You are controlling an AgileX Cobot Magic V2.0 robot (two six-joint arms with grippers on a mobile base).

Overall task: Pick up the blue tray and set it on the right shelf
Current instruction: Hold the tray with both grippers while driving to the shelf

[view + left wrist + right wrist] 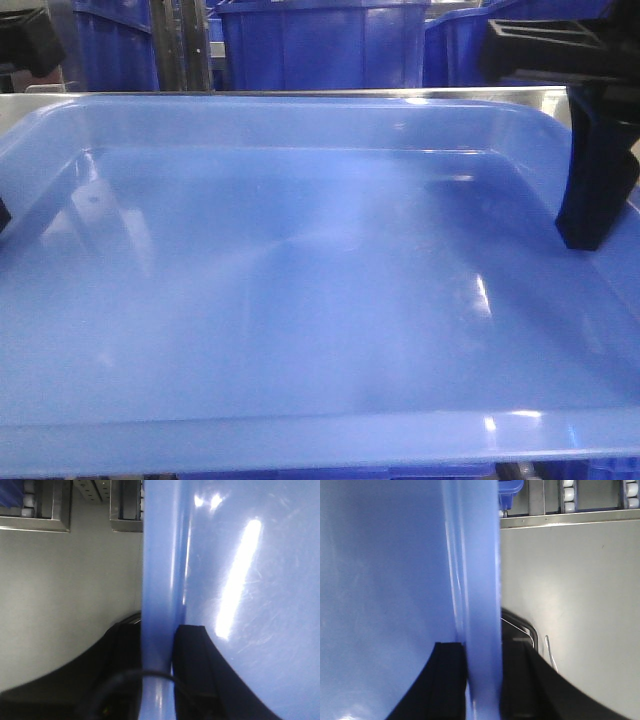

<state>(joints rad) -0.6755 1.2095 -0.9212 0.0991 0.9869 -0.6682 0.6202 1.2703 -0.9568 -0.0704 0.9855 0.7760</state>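
Note:
The glossy light-blue tray (300, 300) fills the front view, held level between both arms. My right gripper (598, 232) is shut on its right rim, one black finger reaching down inside the wall. In the right wrist view that gripper (482, 652) pinches the upright rim of the tray (380, 580) from both sides. My left gripper (157, 647) clamps the left rim of the tray (250, 605) the same way; in the front view only a dark sliver of it shows at the left edge. The right shelf's shiny steel rail (300, 93) runs just behind the tray's far rim.
Deep dark-blue bins (320, 45) stand behind the rail between perforated steel uprights (185, 45). White rollers (568, 492) and a bin corner (510, 492) show at the top of the right wrist view. A flat grey surface (70, 595) lies under both tray sides.

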